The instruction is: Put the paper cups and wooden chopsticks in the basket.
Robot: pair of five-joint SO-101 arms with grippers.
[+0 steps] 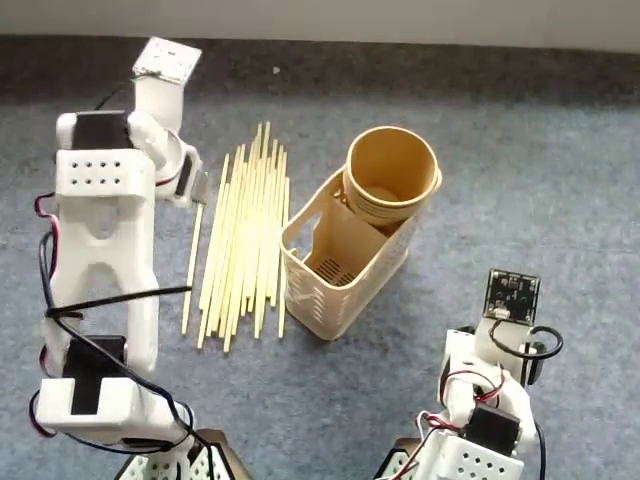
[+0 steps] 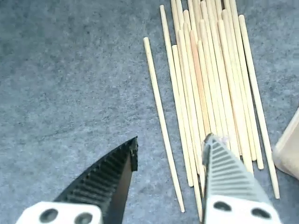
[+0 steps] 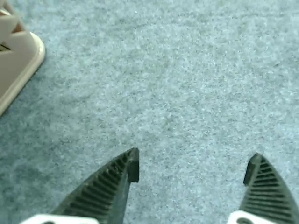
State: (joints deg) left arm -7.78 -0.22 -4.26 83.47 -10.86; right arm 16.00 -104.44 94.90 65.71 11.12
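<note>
A stack of tan paper cups [image 1: 392, 175] stands in the far end of the cream slotted basket [image 1: 340, 290] at the table's middle. Several wooden chopsticks [image 1: 245, 240] lie in a loose bundle on the grey carpet just left of the basket. My left gripper [image 2: 170, 144] hangs open over the bundle's left edge, and several chopsticks lie below its fingers. In the high view the left gripper [image 1: 192, 185] sits beside the bundle's far left. My right gripper [image 3: 191, 165] stands open over bare carpet, with the basket [image 3: 16, 60] at its side.
The right arm's base and wrist camera board [image 1: 510, 295] sit at the front right, apart from the basket. Open grey carpet [image 1: 540, 180] stretches to the right of the basket and in front of it.
</note>
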